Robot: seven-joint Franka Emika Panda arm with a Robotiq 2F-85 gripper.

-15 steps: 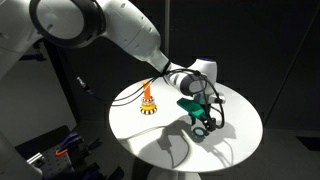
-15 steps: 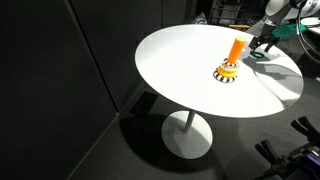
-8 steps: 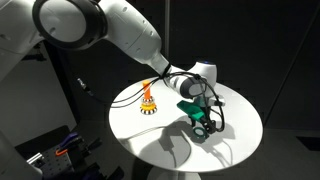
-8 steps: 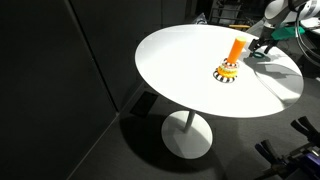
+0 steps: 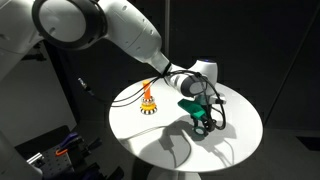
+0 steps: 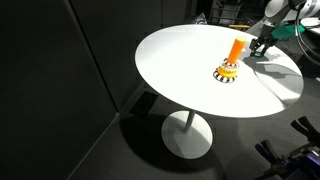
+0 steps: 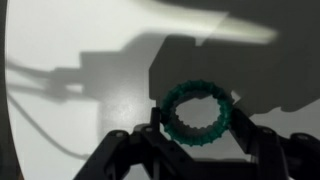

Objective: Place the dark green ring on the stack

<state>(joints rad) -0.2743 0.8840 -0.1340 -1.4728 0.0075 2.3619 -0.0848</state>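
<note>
Between the dark fingers [image 7: 150,140] in the wrist view, the dark green ring [image 7: 172,118] is pinched at its outer edge over the shadowed tabletop [image 7: 60,120]. Whether it touches the surface is unclear. In an exterior view the gripper [image 5: 205,122] mostly hides it. The stack [image 5: 148,103] stands well apart, its lower rings indistinct.

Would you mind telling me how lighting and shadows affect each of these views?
Wrist view: hard shadows cross the white table, with glare along the top, yet the dark green ring reads clearly. In both exterior views the room is dark and the table bright; the gripper throws a shadow there.
</note>
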